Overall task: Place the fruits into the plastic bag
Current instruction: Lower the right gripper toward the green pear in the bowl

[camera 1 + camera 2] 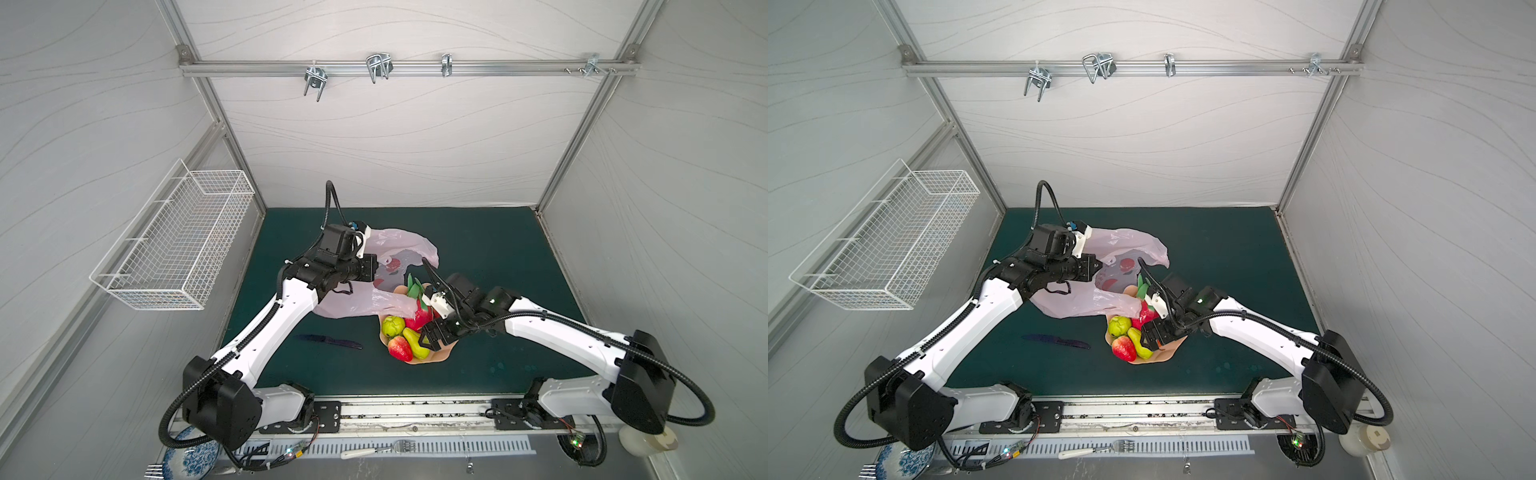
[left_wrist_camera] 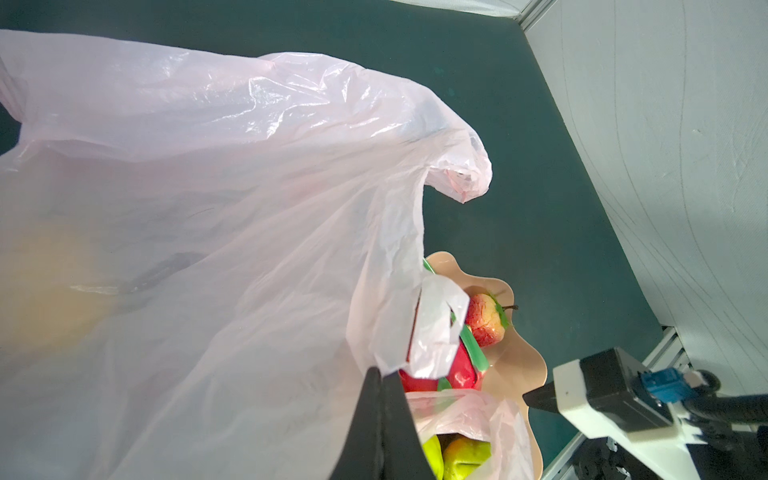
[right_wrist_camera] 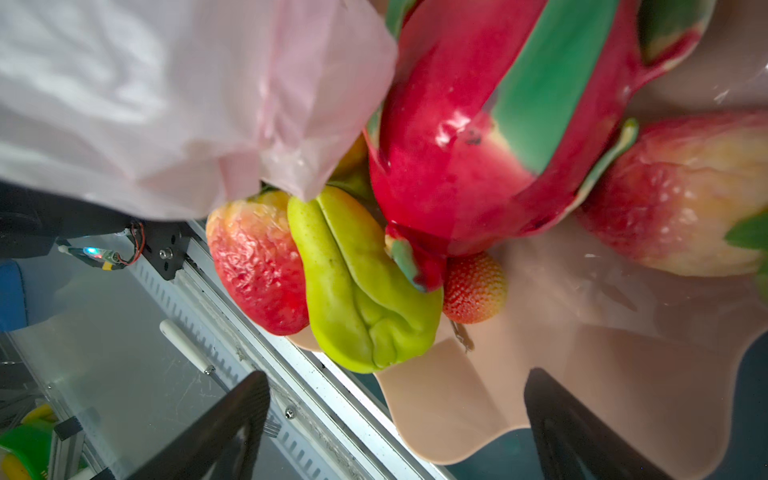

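The left pincer (image 2: 380,378) is closed tight on the edge of the bag (image 2: 208,208) and holds that edge up, so the bag's mouth gapes open. The bag sits in the middle of the surface (image 1: 498,257). Its near flap lies over the far left rim of the bowl (image 1: 436,358). Something yellow shows dimly through the bag in the left wrist view, but I cannot tell what it is.

The right pincer (image 3: 397,376) is wide open and holds nothing. It hangs just over the bowl, right beside the fruits.

The dragon fruit (image 3: 457,145) lies in the middle of the bowl, and the bag flap covers a bit of it. Just left of the right pincer is a long green fruit (image 1: 415,344). It touches a red and yellow fruit on its left. A round green fruit (image 1: 392,326) sits a little farther back, next to the bag flap. All of these fruits are in the bowl, not in the bag.

A dark knife (image 1: 328,340) lies flat on the surface, left of the bowl and apart from it.
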`<state>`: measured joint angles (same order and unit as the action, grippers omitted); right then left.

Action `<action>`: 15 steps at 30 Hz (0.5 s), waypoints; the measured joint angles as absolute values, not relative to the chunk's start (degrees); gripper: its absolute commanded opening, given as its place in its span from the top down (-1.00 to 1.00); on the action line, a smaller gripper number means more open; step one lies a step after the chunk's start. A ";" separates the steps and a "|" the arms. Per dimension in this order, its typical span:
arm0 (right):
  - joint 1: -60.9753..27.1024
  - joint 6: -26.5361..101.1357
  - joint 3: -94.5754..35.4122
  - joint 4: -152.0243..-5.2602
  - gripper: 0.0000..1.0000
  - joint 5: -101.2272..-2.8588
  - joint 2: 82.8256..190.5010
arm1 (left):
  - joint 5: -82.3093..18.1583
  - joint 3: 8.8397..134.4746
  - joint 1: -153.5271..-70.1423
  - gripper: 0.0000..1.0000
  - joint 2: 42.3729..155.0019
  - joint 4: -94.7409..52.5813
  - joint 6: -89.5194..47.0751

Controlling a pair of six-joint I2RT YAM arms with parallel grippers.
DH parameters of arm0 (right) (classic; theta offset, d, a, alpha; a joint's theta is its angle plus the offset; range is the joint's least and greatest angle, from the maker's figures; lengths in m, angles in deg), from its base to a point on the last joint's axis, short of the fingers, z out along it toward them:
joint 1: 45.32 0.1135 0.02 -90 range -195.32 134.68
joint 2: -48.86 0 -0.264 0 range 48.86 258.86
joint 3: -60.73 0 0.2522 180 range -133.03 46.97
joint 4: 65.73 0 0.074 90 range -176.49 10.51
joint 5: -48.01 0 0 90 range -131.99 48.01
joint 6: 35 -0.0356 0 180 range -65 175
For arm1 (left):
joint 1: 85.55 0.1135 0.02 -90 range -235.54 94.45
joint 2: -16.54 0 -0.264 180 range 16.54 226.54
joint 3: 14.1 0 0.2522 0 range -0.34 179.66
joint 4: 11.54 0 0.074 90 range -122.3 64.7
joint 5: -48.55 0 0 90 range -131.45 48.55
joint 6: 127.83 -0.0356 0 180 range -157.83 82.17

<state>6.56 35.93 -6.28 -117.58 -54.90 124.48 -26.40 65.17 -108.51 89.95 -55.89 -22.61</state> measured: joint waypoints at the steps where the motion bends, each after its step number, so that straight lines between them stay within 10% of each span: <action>1: 6.84 36.19 -6.28 -117.10 -0.91 -54.92 124.98 | -26.40 65.15 -108.51 1.00 89.95 -55.89 -22.61; 15: 9.99 38.14 -6.31 -113.56 -0.79 -54.50 132.17 | -26.40 65.09 -108.51 1.00 89.49 -57.18 -22.61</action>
